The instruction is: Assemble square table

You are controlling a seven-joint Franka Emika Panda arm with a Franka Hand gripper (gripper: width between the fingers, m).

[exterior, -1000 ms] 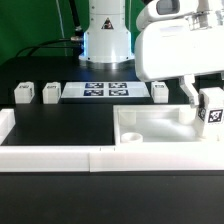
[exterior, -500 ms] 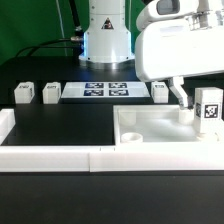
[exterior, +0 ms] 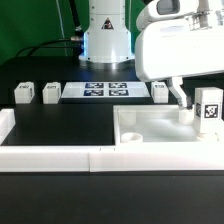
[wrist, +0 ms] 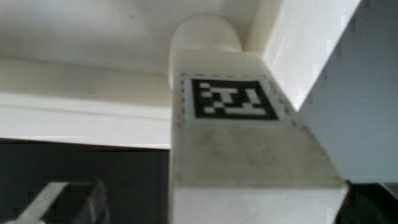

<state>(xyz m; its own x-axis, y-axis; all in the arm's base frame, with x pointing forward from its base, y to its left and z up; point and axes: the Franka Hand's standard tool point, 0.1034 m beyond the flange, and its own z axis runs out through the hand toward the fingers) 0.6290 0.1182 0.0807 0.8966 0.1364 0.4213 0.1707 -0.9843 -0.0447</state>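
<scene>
Top (exterior: 150, 128): on the counter (exterior: 60, 128), toward the exterior view's right.
End effector (exterior: 197, 104): jaws apart, gripping nothing.
Leg (exterior: 209, 108): upright in the top's corner, judged placed.
Next: you lift clear and fetch a loose leg (exterior: 24, 93).

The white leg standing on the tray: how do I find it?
Look at the large white plastic square tray at the exterior view's right. A small white block leg stands near its right edge. The three other legs sit off the tray, on the black table.
</scene>
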